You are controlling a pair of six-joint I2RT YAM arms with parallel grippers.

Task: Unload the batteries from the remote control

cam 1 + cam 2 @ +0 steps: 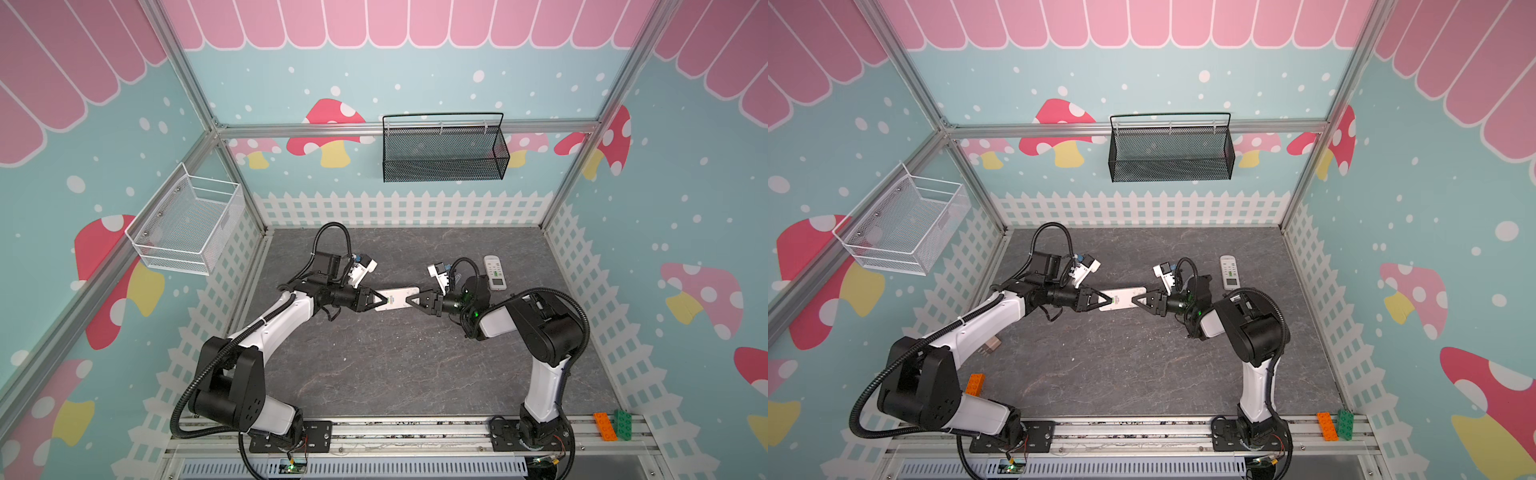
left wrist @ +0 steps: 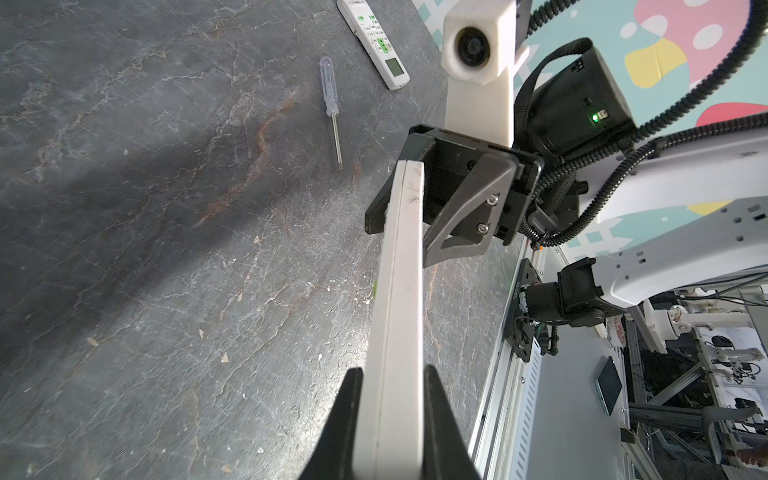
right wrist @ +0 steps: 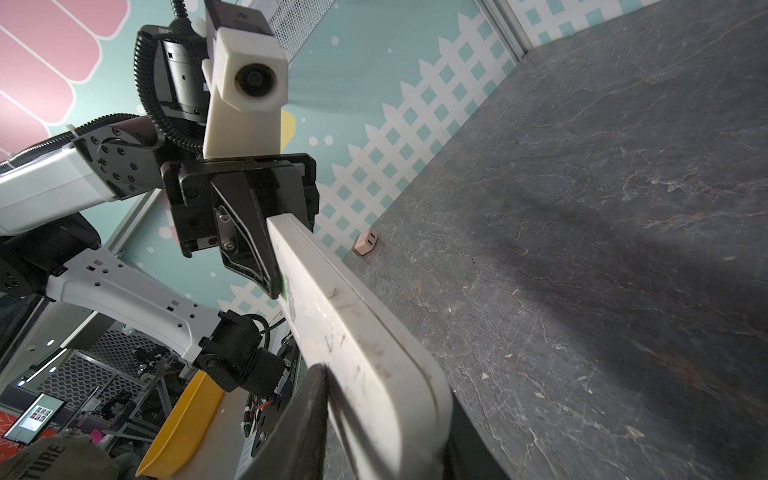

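A long white remote control hangs level above the table, held at both ends. My left gripper is shut on one end; both black fingers press its flat sides. At the opposite, rounded end, my right gripper is closed around the remote control, a finger on each side. In both top views its upper face shows a small green-marked label. The batteries are hidden.
A second white remote with buttons lies at the back right, a clear-handled screwdriver beside it. A small beige block sits near the left wall. An orange brick, front-rail bricks, a black basket and a white basket are also present.
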